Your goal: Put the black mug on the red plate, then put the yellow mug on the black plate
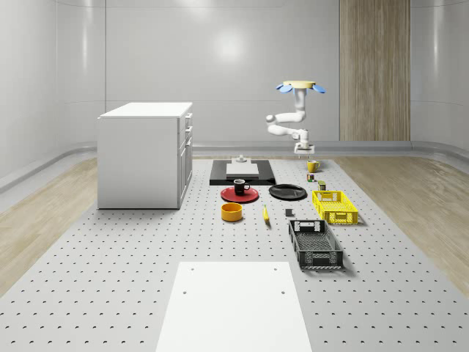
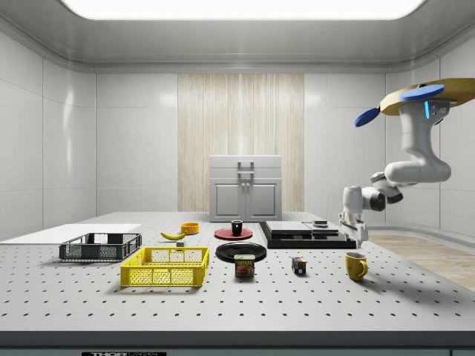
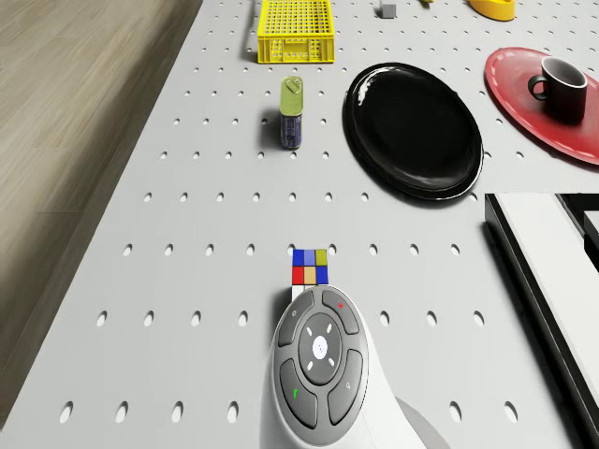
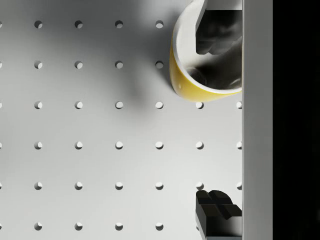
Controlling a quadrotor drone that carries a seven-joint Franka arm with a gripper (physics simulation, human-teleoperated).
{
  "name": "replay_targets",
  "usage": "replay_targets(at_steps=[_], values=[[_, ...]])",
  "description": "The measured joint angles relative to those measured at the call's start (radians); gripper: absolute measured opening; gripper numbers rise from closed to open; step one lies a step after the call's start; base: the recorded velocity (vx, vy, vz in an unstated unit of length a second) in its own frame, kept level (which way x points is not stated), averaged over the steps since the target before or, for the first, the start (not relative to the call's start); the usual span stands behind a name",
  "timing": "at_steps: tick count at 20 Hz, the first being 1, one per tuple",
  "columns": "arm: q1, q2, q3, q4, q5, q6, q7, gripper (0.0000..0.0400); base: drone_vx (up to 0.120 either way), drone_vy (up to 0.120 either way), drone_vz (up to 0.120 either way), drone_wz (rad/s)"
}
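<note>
The black mug (image 1: pixel 241 186) (image 2: pixel 237 228) (image 3: pixel 562 89) stands on the red plate (image 1: pixel 227 195) (image 2: pixel 223 234) (image 3: pixel 562 142). Beside it lies the bare black plate (image 1: pixel 287 192) (image 2: pixel 241 252) (image 3: pixel 414 131). The yellow mug (image 1: pixel 313 166) (image 2: pixel 356 265) (image 4: pixel 197 86) stands upright on the table near its far right part in the whole-scene view. The drone (image 1: pixel 300 86) (image 2: pixel 415 96) hovers above it. My gripper (image 1: pixel 303 150) (image 2: pixel 355 231) (image 4: pixel 218 120) hangs open just over the mug, one finger (image 4: pixel 215 30) above the mug's mouth, the other (image 4: pixel 217 212) off to its side.
Near the yellow mug lie a colour cube (image 2: pixel 299 265) (image 3: pixel 310 267) and a can (image 2: pixel 244 265) (image 3: pixel 293 112). A yellow crate (image 1: pixel 335 206), black crate (image 1: pixel 315 244), yellow bowl (image 1: pixel 232 212), banana (image 1: pixel 265 214), black tray (image 1: pixel 242 171) and white cabinet (image 1: pixel 146 154) also stand on the table.
</note>
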Motion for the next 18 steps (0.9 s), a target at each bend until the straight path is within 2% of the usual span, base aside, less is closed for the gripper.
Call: replay_targets(at_steps=[2,5,11,14,18], values=[[0.0,0.0,0.0,0.0,0.0,0.0,0.0,0.04,0.1,0.12,0.0,0.0],[0.0,0.0,0.0,0.0,0.0,0.0,0.0,0.04,0.0,0.107,0.0,0.0],[0.001,0.001,0.0,0.0,0.0,-0.001,0.0,0.04,0.0,0.0,0.0,0.0],[0.001,0.001,0.0,0.0,-0.001,-0.001,-0.001,0.04,0.08,0.0,0.0,0.0],[-0.001,0.001,-0.007,0.004,-0.007,0.003,-0.001,0.04,0.0,0.0,0.0,0.0]])
